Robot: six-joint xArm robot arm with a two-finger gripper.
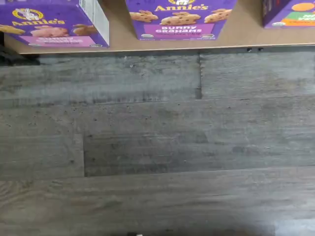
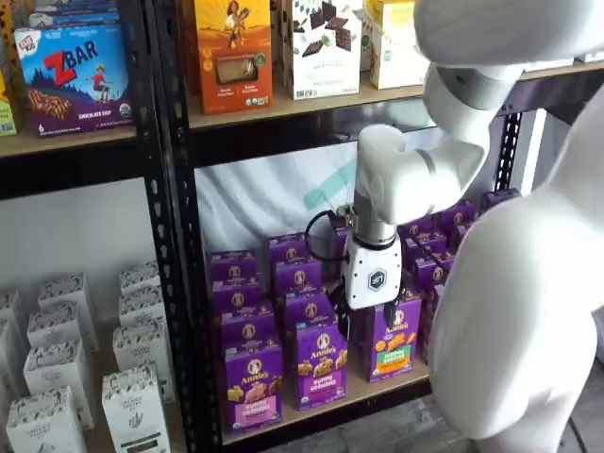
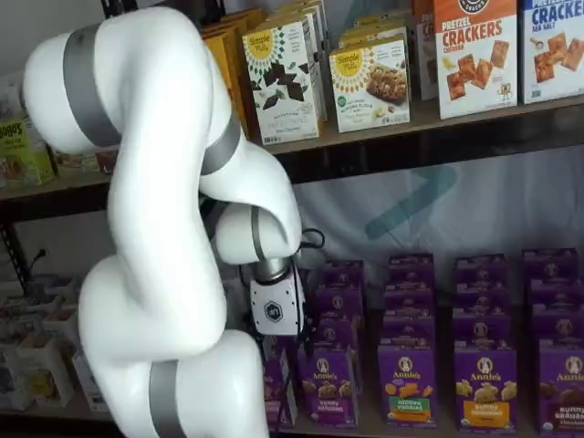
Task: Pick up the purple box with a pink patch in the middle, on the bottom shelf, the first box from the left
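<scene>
The upright purple Annie's carton with tan bunny snacks and a pink band (image 2: 252, 385) stands at the front left corner of the pale wooden bottom shelf surface (image 2: 377, 387), just beside a purple carton labelled Bunny Grahams (image 2: 320, 364). The wrist view shows the same pink-banded carton (image 1: 51, 24) at the surface's front edge (image 1: 118, 44), with grey plank flooring (image 1: 157, 147) below. The white-bodied tool (image 2: 376, 319) hangs in front of the carton rows, apart from the pink-banded carton and towards the carton with a green band (image 2: 393, 346). Its black fingers are barely visible (open). In a shelf view the tool body (image 3: 276, 310) appears, fingers spread apart.
</scene>
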